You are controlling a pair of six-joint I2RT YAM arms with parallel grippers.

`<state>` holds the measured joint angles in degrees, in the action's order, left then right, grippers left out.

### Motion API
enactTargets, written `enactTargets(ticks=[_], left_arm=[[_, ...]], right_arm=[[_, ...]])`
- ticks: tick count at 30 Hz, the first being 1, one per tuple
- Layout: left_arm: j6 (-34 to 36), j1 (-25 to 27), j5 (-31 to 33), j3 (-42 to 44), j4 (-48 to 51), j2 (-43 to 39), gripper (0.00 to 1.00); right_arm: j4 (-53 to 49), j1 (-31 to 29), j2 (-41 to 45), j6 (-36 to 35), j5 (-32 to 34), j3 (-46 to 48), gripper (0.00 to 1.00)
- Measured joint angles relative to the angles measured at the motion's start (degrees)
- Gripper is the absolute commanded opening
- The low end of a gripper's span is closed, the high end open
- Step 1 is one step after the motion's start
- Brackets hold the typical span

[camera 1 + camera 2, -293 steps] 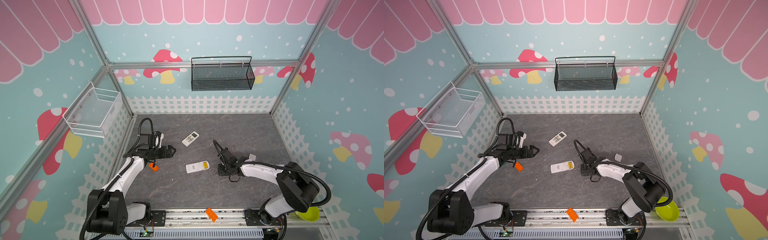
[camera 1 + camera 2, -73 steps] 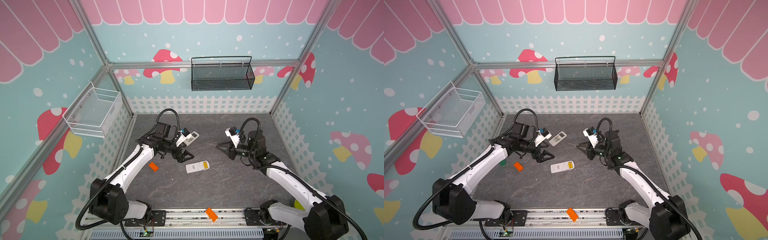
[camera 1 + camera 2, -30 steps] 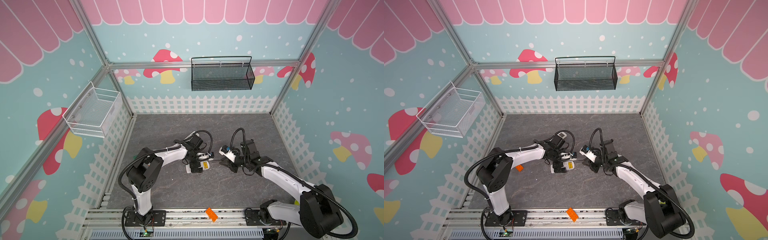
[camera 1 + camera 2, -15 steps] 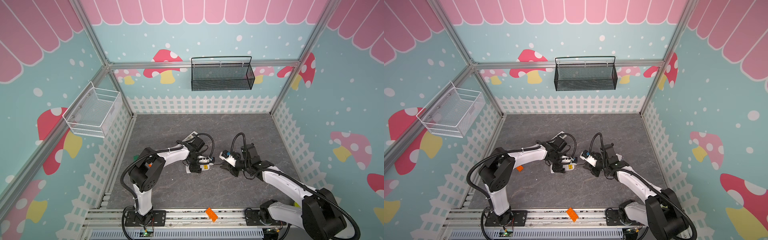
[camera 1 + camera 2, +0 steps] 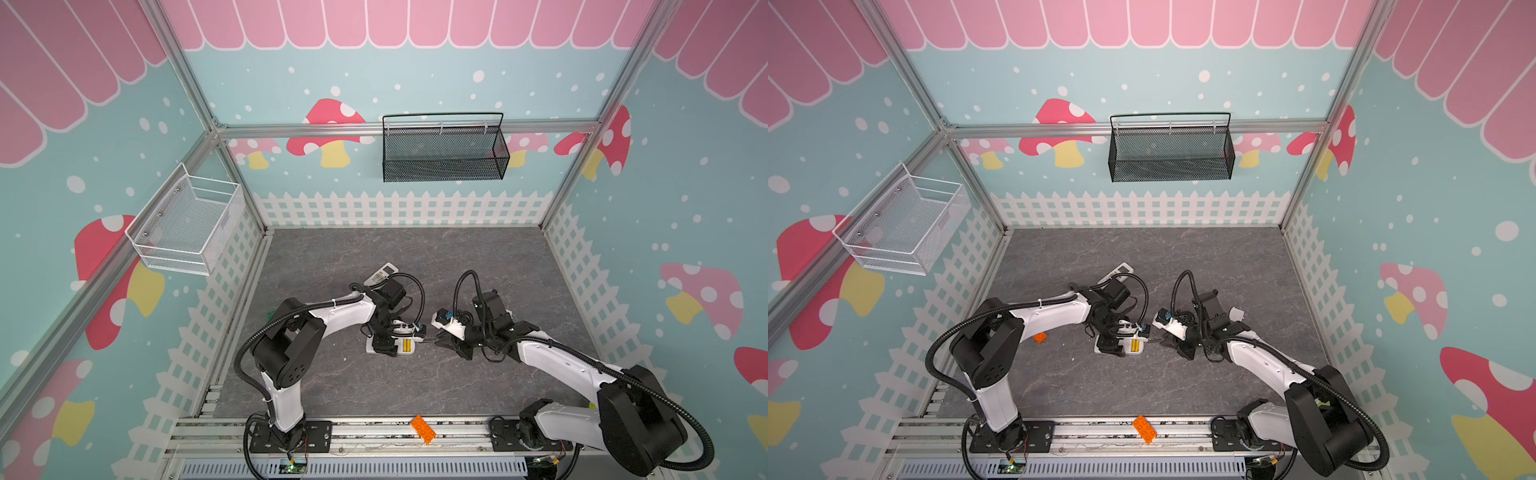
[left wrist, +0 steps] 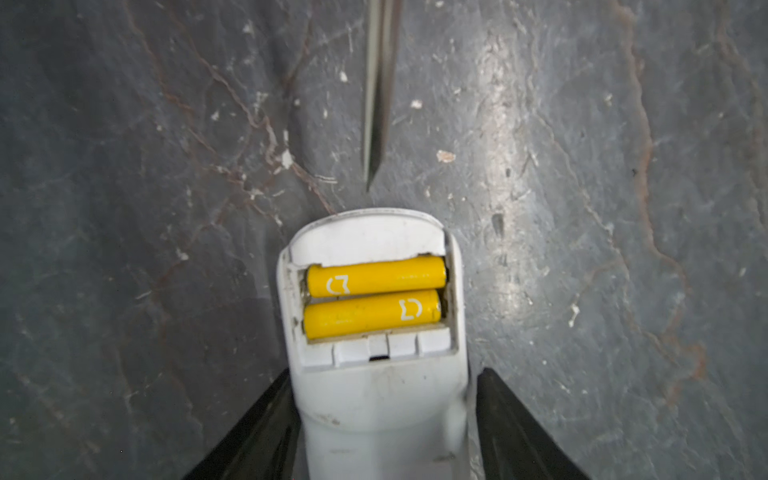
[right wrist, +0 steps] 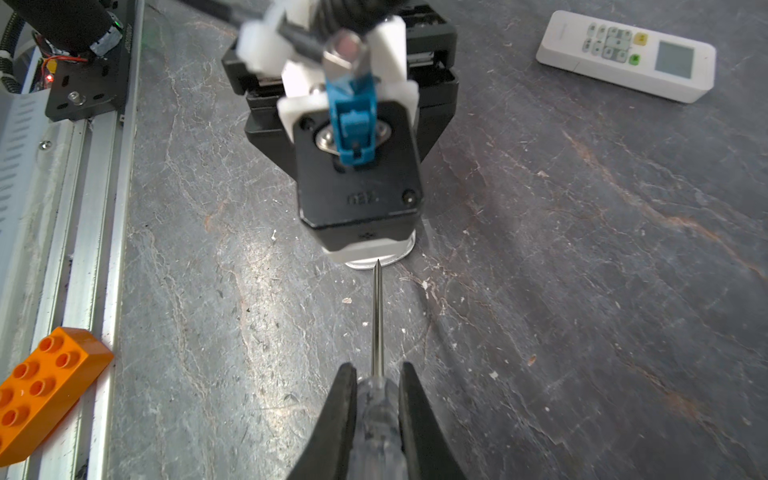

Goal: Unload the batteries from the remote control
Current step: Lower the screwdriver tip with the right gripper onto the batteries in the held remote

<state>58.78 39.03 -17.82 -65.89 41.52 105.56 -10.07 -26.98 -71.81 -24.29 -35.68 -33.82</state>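
A white remote control (image 6: pixel 382 407) lies back-up on the grey floor with its battery bay uncovered. Two yellow batteries (image 6: pixel 376 281) (image 6: pixel 372 313) sit side by side in the bay, and they show as a yellow patch (image 5: pixel 406 345) (image 5: pixel 1135 346) in both top views. My left gripper (image 6: pixel 384 374) (image 5: pixel 384 345) is part open around the remote's sides, just behind the bay. My right gripper (image 7: pixel 377 368) (image 5: pixel 451 345) is shut on the clear handle of a slim screwdriver (image 7: pixel 377 316). The screwdriver's tip (image 6: pixel 374 124) points at the remote's end, a short gap away.
A second white remote (image 5: pixel 381 274) (image 7: pixel 625 56) lies button-side up behind the left arm. A small white cover (image 5: pixel 1237 311) lies behind the right wrist. One orange brick (image 5: pixel 423 429) rests on the front rail, another (image 5: pixel 1040 337) under the left arm. A black basket (image 5: pixel 442 160) and a white basket (image 5: pixel 187 226) hang on the walls.
My left gripper's fingers have closed in around the remote's sides. The right gripper, still holding the screwdriver, has stayed close to the remote's end.
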Motion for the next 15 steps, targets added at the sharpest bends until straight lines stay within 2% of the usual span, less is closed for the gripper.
enactTargets(ticks=[6, 9, 12, 15], left_arm=[[-0.07, -0.02, -0.04, 2.25, -2.01, -1.01, 0.67], [-0.31, -0.13, -0.26, 2.91, -2.67, -1.40, 0.64], [-0.63, -0.37, -0.57, 3.43, -3.34, -1.64, 0.56], [-0.72, -0.44, -0.83, 3.91, -3.82, -1.97, 0.54]], right_arm=[[-0.72, -0.92, -3.45, -0.61, -1.44, -0.83, 0.00], [-1.11, -1.27, -4.66, -0.96, -2.01, -1.51, 0.00], [-1.16, -1.33, -5.27, -1.01, -2.69, -2.05, 0.00], [-1.20, -1.33, -5.51, -1.01, -3.32, -2.60, 0.00]])
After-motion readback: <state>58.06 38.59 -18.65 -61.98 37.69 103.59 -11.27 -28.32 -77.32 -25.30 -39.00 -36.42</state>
